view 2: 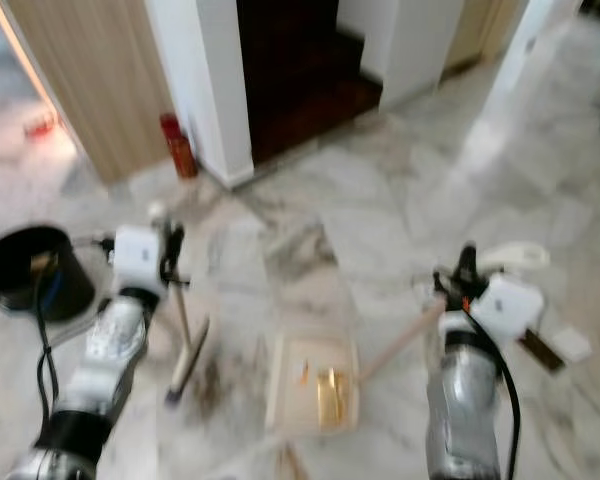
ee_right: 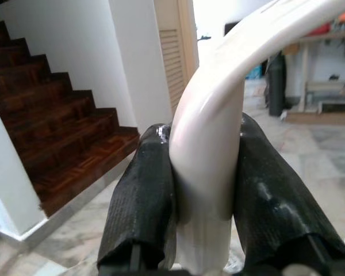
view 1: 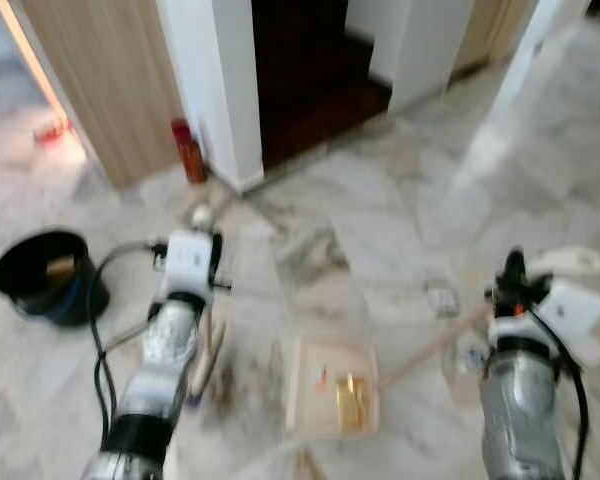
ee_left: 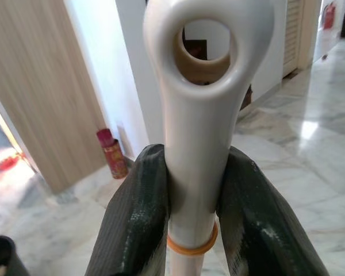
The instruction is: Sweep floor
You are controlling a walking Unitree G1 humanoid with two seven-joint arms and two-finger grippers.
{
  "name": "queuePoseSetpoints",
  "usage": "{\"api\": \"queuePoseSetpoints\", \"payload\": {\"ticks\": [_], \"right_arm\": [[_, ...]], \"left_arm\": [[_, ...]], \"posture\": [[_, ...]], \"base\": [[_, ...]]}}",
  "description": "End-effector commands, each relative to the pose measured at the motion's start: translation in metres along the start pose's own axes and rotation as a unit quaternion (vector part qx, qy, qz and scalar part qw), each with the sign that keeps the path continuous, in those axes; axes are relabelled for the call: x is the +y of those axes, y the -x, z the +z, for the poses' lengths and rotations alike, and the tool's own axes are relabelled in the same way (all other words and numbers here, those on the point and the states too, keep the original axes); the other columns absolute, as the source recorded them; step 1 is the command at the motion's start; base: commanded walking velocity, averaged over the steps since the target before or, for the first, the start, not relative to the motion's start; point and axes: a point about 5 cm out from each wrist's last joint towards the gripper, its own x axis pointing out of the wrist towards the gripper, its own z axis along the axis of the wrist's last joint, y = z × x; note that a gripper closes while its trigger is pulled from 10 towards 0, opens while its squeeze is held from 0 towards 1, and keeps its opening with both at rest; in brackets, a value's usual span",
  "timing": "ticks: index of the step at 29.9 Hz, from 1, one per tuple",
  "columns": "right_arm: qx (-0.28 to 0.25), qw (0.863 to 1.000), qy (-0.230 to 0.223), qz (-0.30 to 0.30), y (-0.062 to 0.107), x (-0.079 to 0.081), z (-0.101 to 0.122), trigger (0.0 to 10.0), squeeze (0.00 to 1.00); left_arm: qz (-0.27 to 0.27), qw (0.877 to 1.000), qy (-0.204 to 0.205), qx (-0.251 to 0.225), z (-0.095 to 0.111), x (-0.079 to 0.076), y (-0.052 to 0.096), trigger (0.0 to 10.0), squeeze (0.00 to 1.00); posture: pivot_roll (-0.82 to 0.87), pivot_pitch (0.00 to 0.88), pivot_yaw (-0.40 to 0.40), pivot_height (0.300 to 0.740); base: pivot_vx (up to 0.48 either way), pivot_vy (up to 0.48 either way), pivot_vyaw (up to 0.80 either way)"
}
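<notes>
My left gripper (view 1: 202, 228) is shut on the white, loop-ended handle of a broom (ee_left: 204, 115), whose stick (view 2: 183, 325) slants down to the marble floor. My right gripper (view 1: 510, 272) is shut on the curved white handle (ee_right: 218, 115) of a long-handled dustpan. The pale dustpan (view 1: 305, 392) lies flat on the floor between my arms, with yellow and orange litter (view 1: 352, 400) inside. Dark veining shows in the marble between broom and pan. The eye views are blurred.
A black bucket (view 1: 45, 275) stands at my left. A red canister (view 1: 188, 150) sits by a white pillar (view 1: 220, 80) beside a wooden door (view 1: 100, 70). Dark wooden stairs (view 1: 310, 70) rise ahead. Small scraps (view 1: 442, 298) lie near my right arm.
</notes>
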Motion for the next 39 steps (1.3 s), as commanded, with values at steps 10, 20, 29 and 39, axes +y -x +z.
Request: {"api": "queuePoseSetpoints", "payload": {"ticks": [10,20,29,39], "right_arm": [[-0.029,1.0,-0.009,0.009,-0.0033,0.0051,0.0111,10.0,0.0],[-0.028,0.999,-0.012,0.01,-0.0033,0.0067,0.0102,10.0,0.0],[-0.028,1.0,-0.012,0.008,-0.0034,0.0066,0.0103,10.0,0.0],[-0.029,1.0,-0.008,0.009,-0.0038,0.0059,0.0108,10.0,0.0]], "left_arm": [[0.001,0.999,-0.011,-0.033,0.0141,0.0037,-0.0035,10.0,0.0],[0.001,0.999,-0.013,-0.035,0.0147,0.0048,-0.0034,10.0,0.0],[0.002,0.999,-0.013,-0.034,0.0156,0.0055,-0.0037,10.0,0.0],[0.003,0.999,-0.012,-0.034,0.0159,0.0043,-0.0031,10.0,0.0]], "posture": [[0.1,0.053,-0.023,0.74],[0.11,0.048,-0.022,0.74],[0.11,0.06,-0.021,0.74],[0.12,0.072,-0.024,0.74]], "base": [[0.0,0.313,0.0],[0.0,0.314,0.0],[0.0,0.315,0.0],[0.0,0.314,0.0]]}}
